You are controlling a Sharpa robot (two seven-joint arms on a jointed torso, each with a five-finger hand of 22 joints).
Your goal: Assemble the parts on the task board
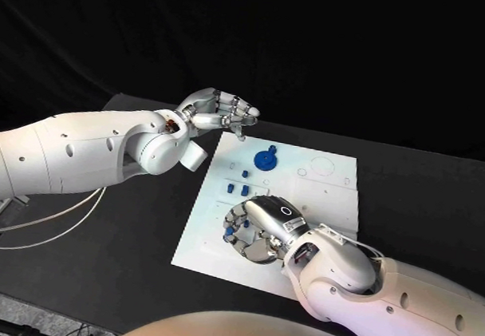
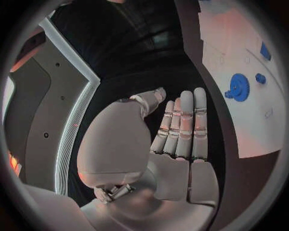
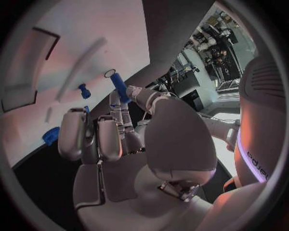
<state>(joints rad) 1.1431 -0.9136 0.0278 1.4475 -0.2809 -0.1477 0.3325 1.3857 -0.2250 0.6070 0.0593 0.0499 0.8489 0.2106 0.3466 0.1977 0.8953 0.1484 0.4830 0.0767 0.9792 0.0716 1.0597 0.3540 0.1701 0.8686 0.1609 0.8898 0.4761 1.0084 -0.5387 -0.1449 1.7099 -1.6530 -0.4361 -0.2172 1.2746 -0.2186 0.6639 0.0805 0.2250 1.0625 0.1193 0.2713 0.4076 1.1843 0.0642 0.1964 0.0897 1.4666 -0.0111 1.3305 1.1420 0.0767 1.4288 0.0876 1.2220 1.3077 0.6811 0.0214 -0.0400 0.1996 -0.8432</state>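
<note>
Right robot hand (image 1: 262, 228) is over the near part of the white board (image 1: 321, 193), and the right wrist view gives the best look: a small blue peg (image 3: 118, 87) pinched between fingertip and thumb, held well above the board. Looks like an insertion coming up, though the peg isn't in the board yet.

Left robot hand (image 1: 216, 111) hangs off the board's far left corner, above the black counter (image 1: 447, 204), holding nothing; in its own wrist view the fingers lie straight and side by side, thumb apart.

On the board, a blue gear (image 1: 264, 158) sits toward the far edge with a small blue knob just beside it. A few short blue pegs (image 1: 236, 189) lie loose near the middle, between the gear and the working hand.

My read: early to middle going. The gear may be seated, but several loose pegs are left to place.
</note>
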